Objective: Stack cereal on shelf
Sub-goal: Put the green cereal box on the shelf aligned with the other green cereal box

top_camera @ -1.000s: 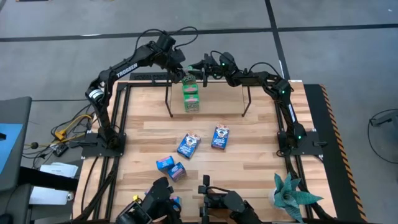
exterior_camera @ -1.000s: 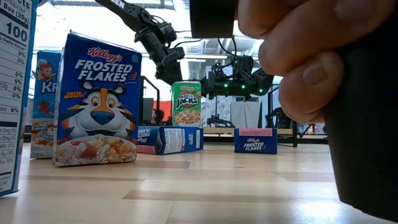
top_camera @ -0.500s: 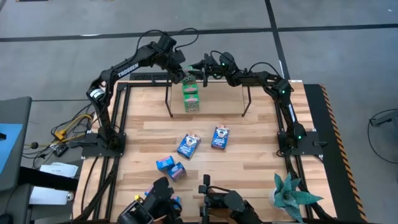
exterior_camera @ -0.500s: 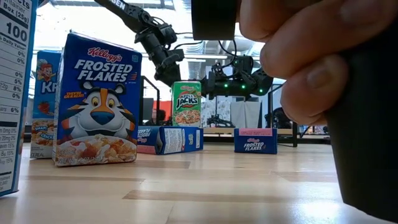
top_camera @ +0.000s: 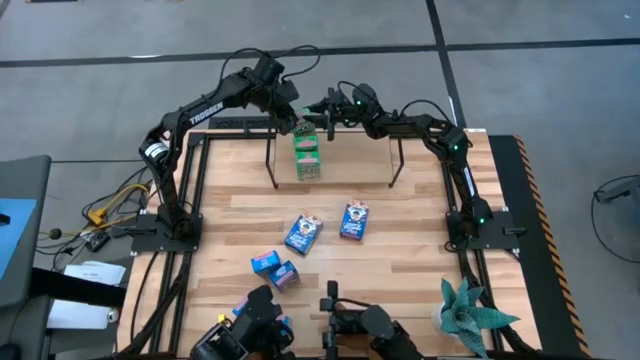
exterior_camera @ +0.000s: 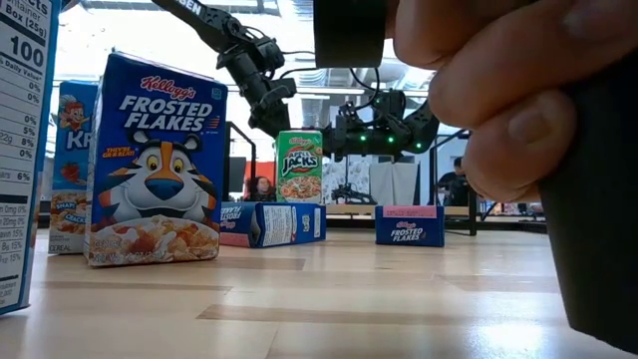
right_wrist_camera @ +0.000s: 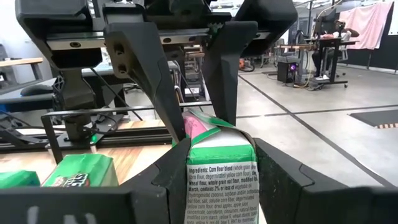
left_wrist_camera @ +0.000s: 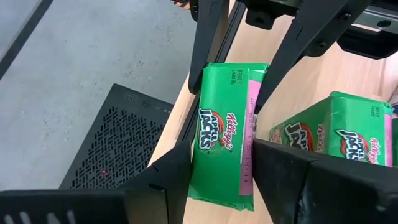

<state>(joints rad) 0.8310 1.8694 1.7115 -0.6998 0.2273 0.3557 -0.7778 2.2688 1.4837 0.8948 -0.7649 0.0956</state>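
High view: my left claw [top_camera: 290, 118] and my right claw [top_camera: 325, 112] meet over one green box [top_camera: 305, 135] at the far end of the shelf [top_camera: 335, 170]. More green boxes [top_camera: 309, 165] sit below it.
Low view: the green box [exterior_camera: 299, 167] stands tall, front toward the counter [exterior_camera: 329, 299].
Left wrist view: my fingers [left_wrist_camera: 283, 165] sit on both sides of the box [left_wrist_camera: 224, 134]. I cannot tell if they squeeze yet. Its long side runs straight out from my claw.
Right wrist view: my right claw [right_wrist_camera: 214, 180] is grasping the box [right_wrist_camera: 221, 180]. I think I should hold level, push it straight, then let go slowly.
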